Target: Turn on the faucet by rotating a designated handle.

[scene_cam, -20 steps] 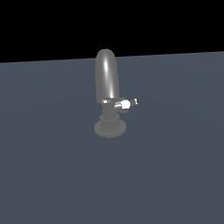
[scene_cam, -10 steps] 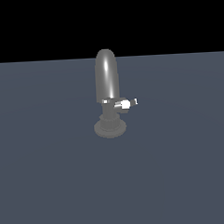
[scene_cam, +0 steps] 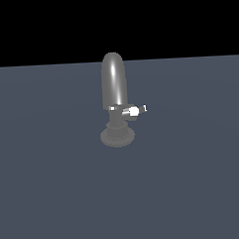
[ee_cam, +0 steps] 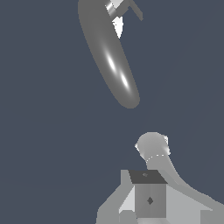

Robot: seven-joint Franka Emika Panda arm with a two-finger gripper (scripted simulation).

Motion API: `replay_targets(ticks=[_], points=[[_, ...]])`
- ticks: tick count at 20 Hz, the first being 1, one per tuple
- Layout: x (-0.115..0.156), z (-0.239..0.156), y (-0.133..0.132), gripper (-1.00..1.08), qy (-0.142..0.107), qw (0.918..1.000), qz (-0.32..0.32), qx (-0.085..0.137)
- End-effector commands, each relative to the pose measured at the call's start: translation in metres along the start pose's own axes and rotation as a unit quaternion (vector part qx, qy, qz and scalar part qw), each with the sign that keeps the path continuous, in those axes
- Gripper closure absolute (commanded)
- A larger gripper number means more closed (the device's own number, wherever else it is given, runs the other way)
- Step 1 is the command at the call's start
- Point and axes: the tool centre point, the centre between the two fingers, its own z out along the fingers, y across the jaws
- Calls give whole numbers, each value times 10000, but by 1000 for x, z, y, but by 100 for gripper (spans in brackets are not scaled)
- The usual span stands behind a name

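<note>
The faucet (scene_cam: 115, 99) is a small grey metallic fixture standing upright on a flat dark blue-grey surface, with a tall rounded, bullet-shaped spout carrying a bright highlight, a narrow neck below it and a round ribbed base at the bottom. The handle (scene_cam: 131, 111) is a short stubby grey lever with a bright white tip, much smaller than the spout, sticking out sideways from the neck toward the exterior view's right, roughly level. In the wrist view the spout (ee_cam: 109, 54) appears as a long, glossy grey shape running diagonally, and part of the handle (ee_cam: 117, 11) shows beside it near the frame's edge.
</note>
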Motion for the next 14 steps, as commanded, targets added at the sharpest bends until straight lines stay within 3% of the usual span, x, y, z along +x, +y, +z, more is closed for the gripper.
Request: replay_targets(ticks=[1,8,14], points=[[13,-1,-4,108,-232,9995,191,94],[51,-1,-13,108,-889,9927,730,367],[86,3,-18,108,-1471,9798,1207,610]])
